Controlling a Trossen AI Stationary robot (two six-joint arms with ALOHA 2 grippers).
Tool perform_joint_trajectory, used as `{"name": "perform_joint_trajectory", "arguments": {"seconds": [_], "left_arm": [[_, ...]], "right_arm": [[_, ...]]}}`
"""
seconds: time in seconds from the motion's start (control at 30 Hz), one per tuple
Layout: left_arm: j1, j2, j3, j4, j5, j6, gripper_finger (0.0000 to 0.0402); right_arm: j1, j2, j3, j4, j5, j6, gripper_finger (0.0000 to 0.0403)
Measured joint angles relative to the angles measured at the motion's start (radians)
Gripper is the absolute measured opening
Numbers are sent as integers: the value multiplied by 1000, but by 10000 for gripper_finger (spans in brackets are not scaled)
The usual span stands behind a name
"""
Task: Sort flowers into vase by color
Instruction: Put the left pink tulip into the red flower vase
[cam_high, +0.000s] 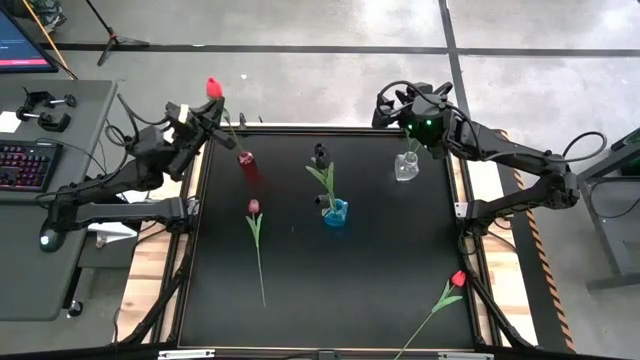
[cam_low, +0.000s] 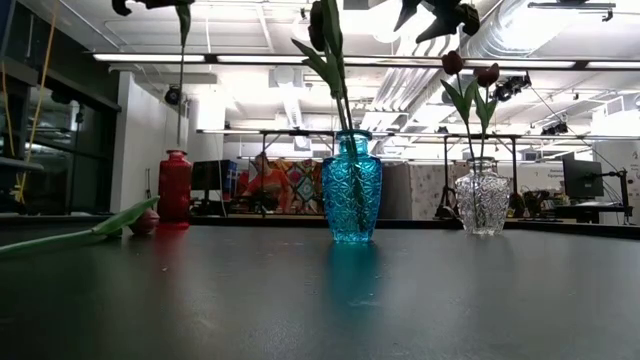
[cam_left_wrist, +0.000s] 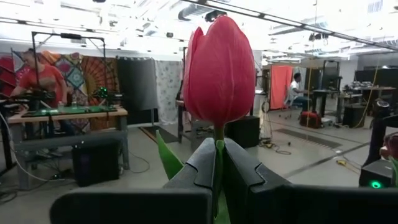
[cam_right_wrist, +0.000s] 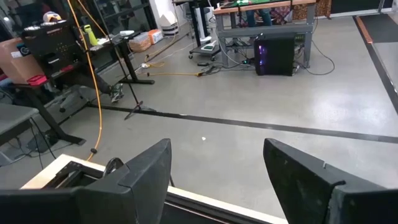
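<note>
We find the left gripper (cam_high: 200, 115) raised at the table's (cam_high: 300, 300) far-left corner, clenched on the stem of a bright red tulip (cam_left_wrist: 219, 70); its bloom stands upright just above the fingers (cam_left_wrist: 249, 177), and a green leaf (cam_left_wrist: 166, 157) shows beside them. Just beside this gripper, toward the table's middle, stands the red vase (cam_high: 246, 162). Nearer the front from that vase a maroon tulip (cam_high: 254, 208) lies flat on the black top, stem trailing toward the front edge.

The right gripper (cam_high: 398, 108) hangs at the far-right edge with nothing between its fingers (cam_right_wrist: 146, 168) — they are spread wide apart. The clear vase (cam_high: 406, 166) stands close beneath it and, in the low view, carries two dark-headed tulips (cam_low: 470, 68).

Between the two grippers, mid-table, the blue vase (cam_high: 335, 212) holds a near-black tulip (cam_high: 320, 155) with long leaves. Well away from both grippers, at the front-right corner, another red tulip (cam_high: 457, 279) lies flat — its stem runs off the front edge.
</note>
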Motion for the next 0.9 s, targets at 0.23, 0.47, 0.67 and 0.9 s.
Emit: {"name": "perform_joint_trajectory", "arguments": {"seconds": [0.23, 0.47, 0.67, 0.9], "left_arm": [[0, 0, 0, 4, -7, 14, 0], [0, 12, 0, -7, -28, 53, 0], [0, 42, 0, 11, -33, 40, 0], [0, 57, 0, 94, -53, 62, 0]], "right_arm": [[0, 0, 0, 0, 0, 23, 245], [0, 0, 0, -2, 0, 3, 245], [0, 0, 0, -3, -2, -15, 245], [0, 0, 0, -4, -8, -42, 245]]}}
